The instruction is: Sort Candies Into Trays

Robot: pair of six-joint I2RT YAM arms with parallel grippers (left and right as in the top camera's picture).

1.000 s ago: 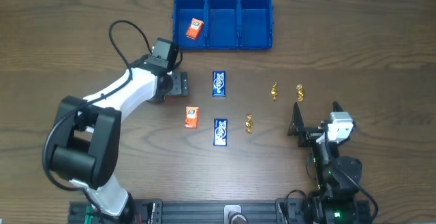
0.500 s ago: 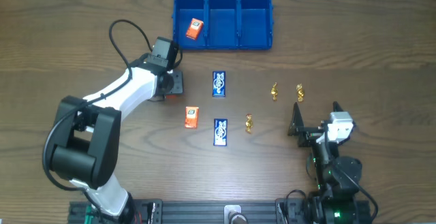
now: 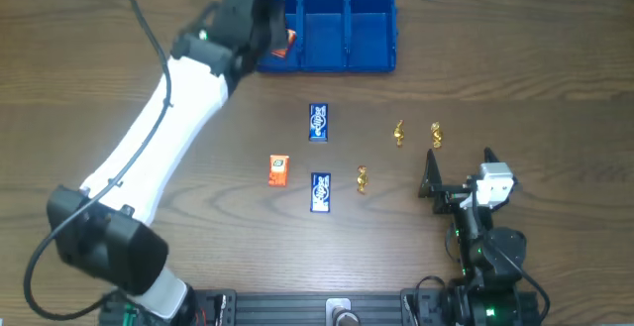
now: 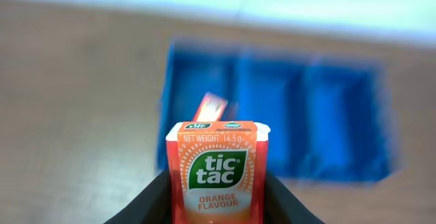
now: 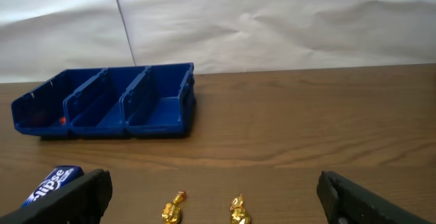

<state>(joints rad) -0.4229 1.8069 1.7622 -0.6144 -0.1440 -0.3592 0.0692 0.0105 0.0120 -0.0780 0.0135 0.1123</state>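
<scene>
Black fingers of the right gripper point(image 3: 460, 163) stand spread wide with nothing between them, low over the table point(image 3: 535, 68) at about 4 o'clock. My guess is that it waits there so the other arm has the middle to itself.

Just beyond it, toward 3 o'clock, lie three gold sweets point(image 3: 398, 133), two side by side and one nearer the centre. Two blue packets point(image 3: 317, 122) sit at the centre, one toward 12 and one toward 6. A loose orange box point(image 3: 279, 170) lies just beside the nearer packet, at 8 o'clock. All of these lie flat, apart from one another and unsorted.

Farther off, at 11 o'clock, the left gripper point(image 4: 218, 198) is lifted high and clamped on a held orange box point(image 4: 219, 163), upright with its cap uppermost. Gripped by its narrow sides like that, it would likely drop clean.

Farthest, at 12 o'clock, stands the tray point(image 3: 369, 29) with three compartments. A binned orange box point(image 4: 211, 107) leans in the left one, which suggests orange goes there. The held box lines up with that compartment. Whether it is already over it I cannot tell. Nothing blocks the way but the tray's near wall and the leaning box.
</scene>
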